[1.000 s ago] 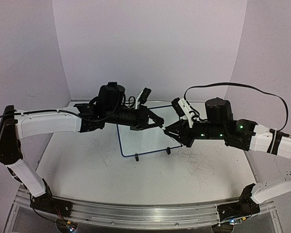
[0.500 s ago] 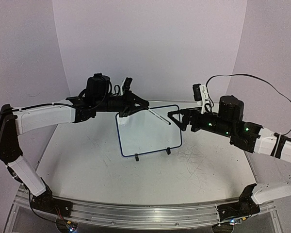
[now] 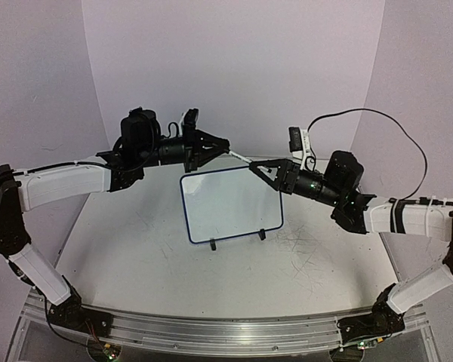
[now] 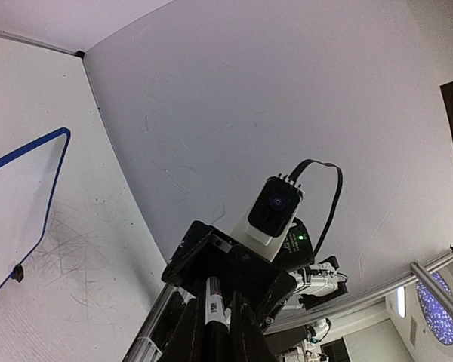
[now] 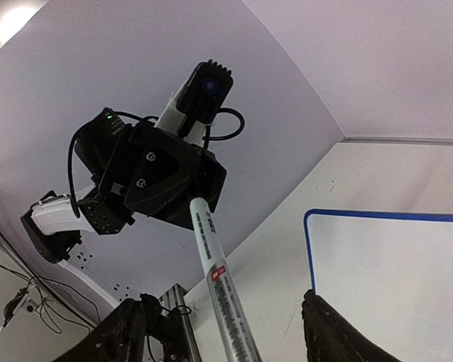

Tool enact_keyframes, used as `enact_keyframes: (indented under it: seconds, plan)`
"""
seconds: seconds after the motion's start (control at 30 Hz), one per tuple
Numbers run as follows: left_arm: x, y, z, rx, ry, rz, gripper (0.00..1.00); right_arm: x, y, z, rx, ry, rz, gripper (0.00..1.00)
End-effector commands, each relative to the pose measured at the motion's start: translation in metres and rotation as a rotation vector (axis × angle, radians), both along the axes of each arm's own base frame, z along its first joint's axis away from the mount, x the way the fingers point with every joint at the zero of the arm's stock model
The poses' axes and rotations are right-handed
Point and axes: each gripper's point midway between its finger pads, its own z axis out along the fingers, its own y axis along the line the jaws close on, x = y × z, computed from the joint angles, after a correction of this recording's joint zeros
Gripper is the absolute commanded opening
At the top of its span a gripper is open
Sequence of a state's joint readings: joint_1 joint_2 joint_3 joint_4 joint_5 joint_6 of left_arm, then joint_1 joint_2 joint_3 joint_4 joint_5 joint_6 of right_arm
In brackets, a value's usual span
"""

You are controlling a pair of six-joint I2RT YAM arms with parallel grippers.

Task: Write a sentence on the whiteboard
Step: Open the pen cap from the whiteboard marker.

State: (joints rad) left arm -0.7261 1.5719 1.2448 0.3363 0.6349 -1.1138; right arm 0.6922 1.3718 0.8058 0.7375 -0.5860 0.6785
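The whiteboard (image 3: 230,205), white with a thin dark-blue rim, stands tilted on small black feet at the table's middle. It also shows in the left wrist view (image 4: 15,200) and in the right wrist view (image 5: 396,279). My left gripper (image 3: 223,148) is shut on a white marker (image 3: 240,157) and holds it in the air above the board's top edge. In the left wrist view the marker (image 4: 211,292) sits between the closed fingers (image 4: 187,332). My right gripper (image 3: 261,170) is open, and the marker's free end (image 5: 219,279) passes between its spread fingers (image 5: 132,332).
The scuffed white tabletop (image 3: 136,241) lies under the board. Lilac walls close in the back and both sides. A metal rail (image 3: 211,332) runs along the near edge by the arm bases. The right arm's black cable (image 3: 377,113) loops above it.
Both grippers have risen from over the board face to above its top edge. The left gripper pulled back left with the marker; the open right gripper came up around the marker's free end.
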Motion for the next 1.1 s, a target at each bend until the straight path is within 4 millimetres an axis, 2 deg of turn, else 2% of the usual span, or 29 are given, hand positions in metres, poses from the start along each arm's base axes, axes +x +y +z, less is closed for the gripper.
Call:
enact_keyframes:
  seconds: [0.0,0.13,0.2,0.37,0.6,1.07]
  plan:
    - [-0.012,0.002,0.025,-0.084,-0.033,-0.052,0.0,-0.009,0.011,0.047,0.129,-0.116,0.1,0.65]
    - [-0.014,0.003,0.027,-0.094,-0.034,-0.057,0.0,-0.01,0.013,0.047,0.154,-0.114,0.122,0.49]
    - [-0.015,0.004,0.027,-0.096,-0.033,-0.059,0.0,-0.011,0.014,0.047,0.17,-0.111,0.134,0.45]
    - [-0.015,0.004,0.021,-0.097,-0.017,-0.06,0.0,-0.016,0.015,0.055,0.237,-0.123,0.176,0.43]
    - [-0.016,0.003,0.02,-0.106,-0.011,-0.066,0.0,-0.016,0.026,0.057,0.243,-0.126,0.193,0.33]
    - [-0.02,0.007,0.017,-0.111,-0.004,-0.064,0.0,-0.014,0.042,0.056,0.25,-0.114,0.222,0.21]
